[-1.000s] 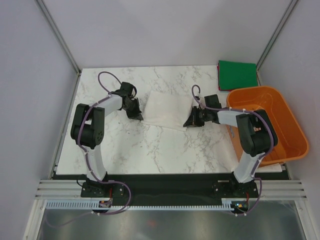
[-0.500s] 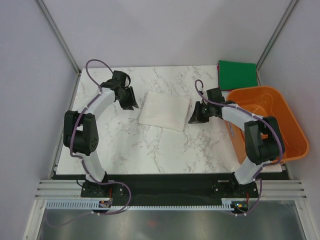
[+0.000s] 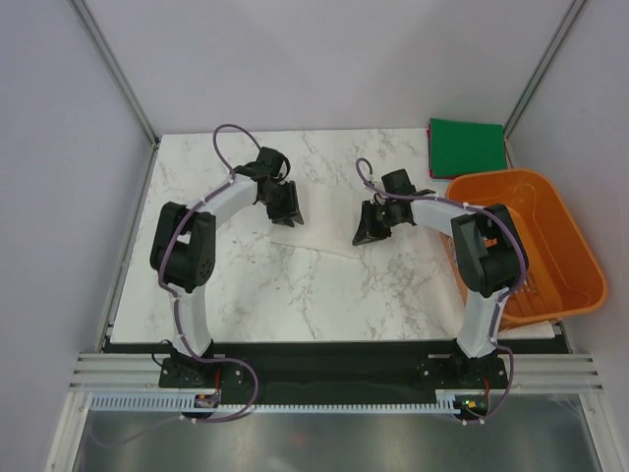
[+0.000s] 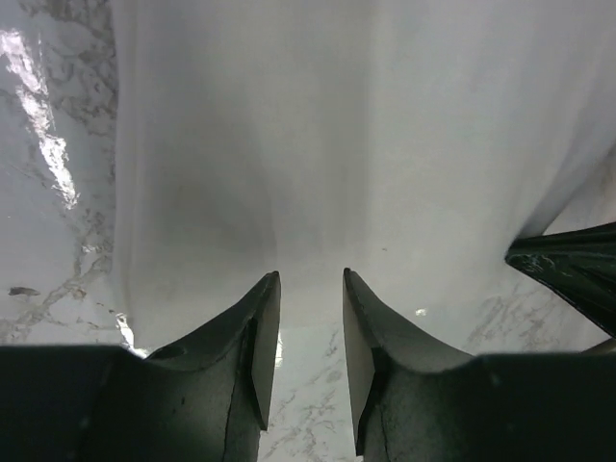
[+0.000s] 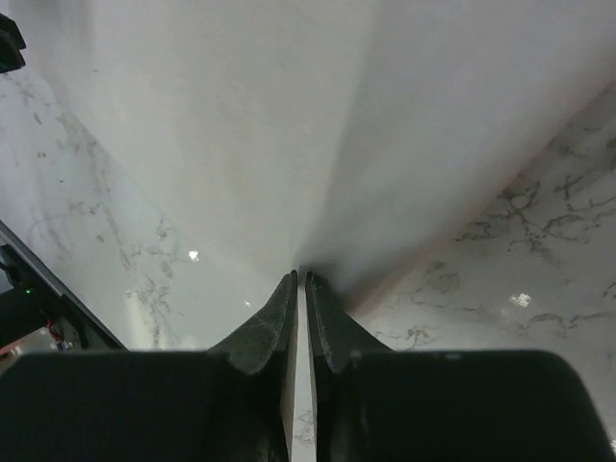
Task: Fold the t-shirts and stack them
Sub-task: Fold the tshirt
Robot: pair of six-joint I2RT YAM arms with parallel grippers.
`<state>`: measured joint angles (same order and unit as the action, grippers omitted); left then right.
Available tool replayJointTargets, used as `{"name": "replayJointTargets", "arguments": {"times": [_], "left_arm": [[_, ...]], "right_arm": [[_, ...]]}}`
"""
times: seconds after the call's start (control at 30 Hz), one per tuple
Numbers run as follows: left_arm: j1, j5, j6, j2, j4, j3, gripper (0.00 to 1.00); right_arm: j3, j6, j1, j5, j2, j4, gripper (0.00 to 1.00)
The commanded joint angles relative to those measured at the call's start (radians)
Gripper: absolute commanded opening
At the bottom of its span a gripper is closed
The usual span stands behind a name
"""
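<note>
The white t-shirt point(image 3: 324, 222) lies folded at the middle of the marble table point(image 3: 295, 285), between my two grippers. My left gripper point(image 3: 288, 210) stands at its left edge. In the left wrist view this gripper point(image 4: 310, 277) is open, its tips over the hem of the white t-shirt point(image 4: 337, 144), with bare marble in the gap. My right gripper point(image 3: 365, 233) is at the shirt's right edge. In the right wrist view it point(image 5: 300, 275) is shut on the white t-shirt point(image 5: 241, 115), and a ridge of cloth runs away from the tips. The dark green t-shirt point(image 3: 466, 147) lies folded square at the back right corner.
An orange basket point(image 3: 491, 179) stands at the right edge of the table, just right of my right arm and in front of the green shirt. Grey walls close in the left, back and right sides. The right gripper's dark tip point(image 4: 568, 269) shows in the left wrist view.
My left gripper let go of the shirt's left edge, opened, swung away to the back left, and has come back to that edge. My right gripper is still at the shirt's right edge.
</note>
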<state>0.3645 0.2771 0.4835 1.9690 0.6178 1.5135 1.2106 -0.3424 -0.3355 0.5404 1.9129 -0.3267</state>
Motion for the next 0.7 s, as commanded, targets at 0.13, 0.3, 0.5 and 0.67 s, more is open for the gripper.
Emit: {"name": "replayJointTargets", "arguments": {"times": [0.13,0.3,0.5,0.67], "left_arm": [[-0.041,-0.121,0.027,0.065,-0.003,-0.033,0.39],[-0.094,-0.156,0.004,0.068,-0.001,-0.004,0.41],[-0.148,-0.112,-0.048,0.157,-0.003,0.077,0.40],[-0.148,-0.101,-0.092,0.179,-0.003,0.169,0.41]], "right_arm": [[0.027,0.042,0.015,-0.103,-0.032,-0.028,0.30],[0.116,0.046,0.042,-0.160,-0.094,-0.049,0.48],[0.274,0.158,0.075,-0.198,0.021,-0.139,0.64],[0.378,0.207,0.095,-0.128,0.120,-0.181,0.72]]}}
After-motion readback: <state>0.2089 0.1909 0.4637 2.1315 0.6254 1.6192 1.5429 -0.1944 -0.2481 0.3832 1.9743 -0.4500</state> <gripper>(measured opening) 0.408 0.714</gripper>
